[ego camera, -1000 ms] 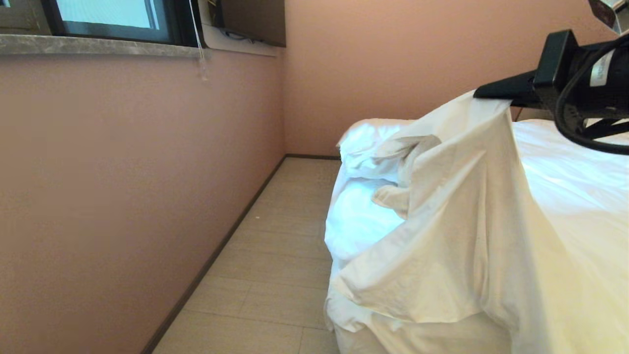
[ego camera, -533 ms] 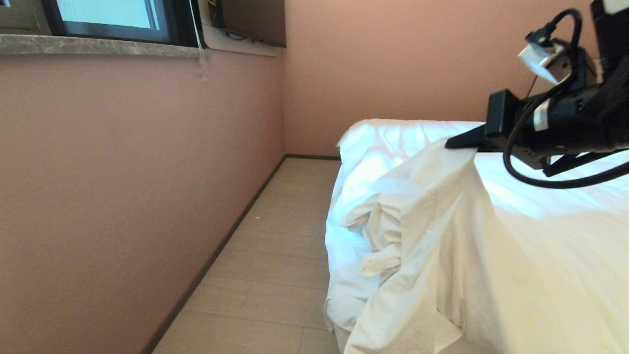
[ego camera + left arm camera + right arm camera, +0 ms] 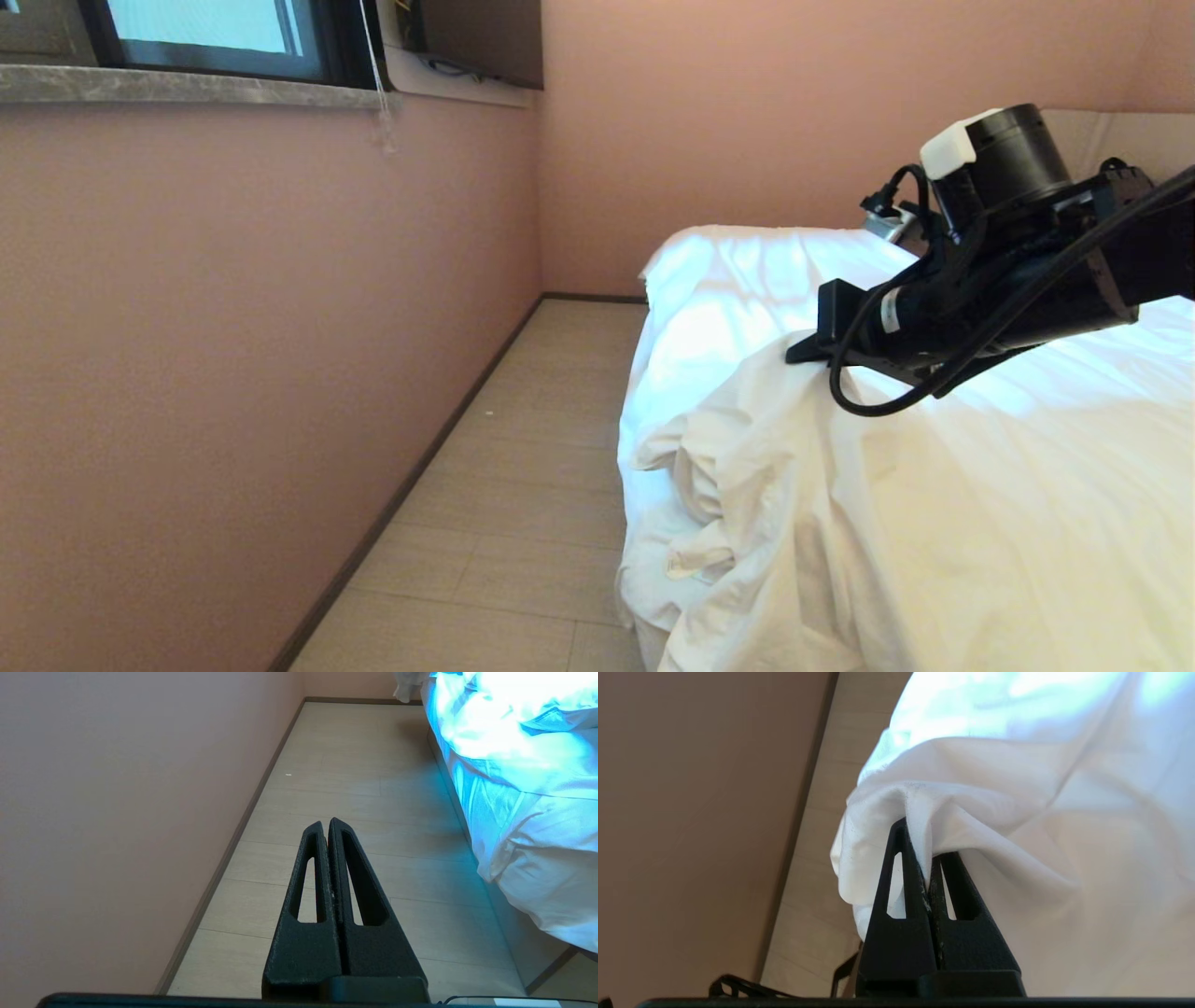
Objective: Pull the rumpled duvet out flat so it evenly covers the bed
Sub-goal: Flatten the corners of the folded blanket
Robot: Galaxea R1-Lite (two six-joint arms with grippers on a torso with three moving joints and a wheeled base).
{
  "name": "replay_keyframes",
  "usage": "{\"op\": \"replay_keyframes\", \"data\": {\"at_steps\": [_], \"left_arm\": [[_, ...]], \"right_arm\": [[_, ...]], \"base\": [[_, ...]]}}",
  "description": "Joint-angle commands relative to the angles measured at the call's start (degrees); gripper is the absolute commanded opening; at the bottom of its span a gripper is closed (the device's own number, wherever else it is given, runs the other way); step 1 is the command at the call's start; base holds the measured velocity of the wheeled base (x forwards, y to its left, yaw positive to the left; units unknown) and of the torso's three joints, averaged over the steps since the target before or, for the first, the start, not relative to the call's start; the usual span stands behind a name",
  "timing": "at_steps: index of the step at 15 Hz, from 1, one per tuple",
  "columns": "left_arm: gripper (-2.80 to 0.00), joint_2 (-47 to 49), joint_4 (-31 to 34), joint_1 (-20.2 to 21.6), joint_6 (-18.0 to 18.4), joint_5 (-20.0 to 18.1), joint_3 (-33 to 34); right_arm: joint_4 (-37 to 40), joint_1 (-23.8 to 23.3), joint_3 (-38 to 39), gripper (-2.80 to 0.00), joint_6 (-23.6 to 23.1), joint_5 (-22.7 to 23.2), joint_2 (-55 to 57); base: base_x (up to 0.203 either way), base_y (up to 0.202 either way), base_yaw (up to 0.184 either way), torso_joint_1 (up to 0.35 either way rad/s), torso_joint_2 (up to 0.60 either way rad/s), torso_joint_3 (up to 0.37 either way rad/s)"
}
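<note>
The white duvet lies bunched over the near left side of the bed, its folds hanging at the bed's left edge. My right gripper reaches in from the right, low over the bed, shut on a pinched fold of the duvet; the cloth bunches around the right gripper's tips. My left gripper is shut on nothing, pointing along the floor beside the bed's side.
A strip of pale tiled floor runs between the pink wall and the bed's left side. A window sill sits high on that wall. The beige headboard shows at the far right.
My right gripper has come down and to the left with the duvet fold in it. The lifted cloth has sunk and now lies lower across the bed.
</note>
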Motion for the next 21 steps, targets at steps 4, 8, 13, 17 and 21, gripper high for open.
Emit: {"op": "replay_keyframes", "data": {"at_steps": [4,8,13,17,21], "left_arm": [[-2.8,0.06,0.02,0.07,-0.02,0.02,0.0],[-2.8,0.06,0.02,0.05,-0.02,0.02,-0.01],[-2.8,0.06,0.02,-0.01,-0.02,0.1,-0.01],[-2.8,0.06,0.02,0.07,-0.02,0.02,0.08],[-2.8,0.04,0.02,-0.01,-0.02,0.08,0.04]], "right_arm": [[-3.59,-1.88,-1.43,-2.8,2.07,-2.21,5.51],[-4.19,-1.27,0.14,-2.8,2.12,-4.78,9.96],[-4.85,-1.18,0.21,0.0,2.18,-6.38,14.78],[-4.42,-1.18,0.91,0.0,2.39,-6.81,15.52],[-3.99,1.05,2.34,0.0,2.39,-6.93,8.49]], "base": [[0.0,0.0,0.0,0.0,0.0,0.0],[0.0,0.0,0.0,0.0,0.0,0.0],[0.0,0.0,0.0,0.0,0.0,0.0],[0.0,0.0,0.0,0.0,0.0,0.0],[0.0,0.0,0.0,0.0,0.0,0.0]]}}
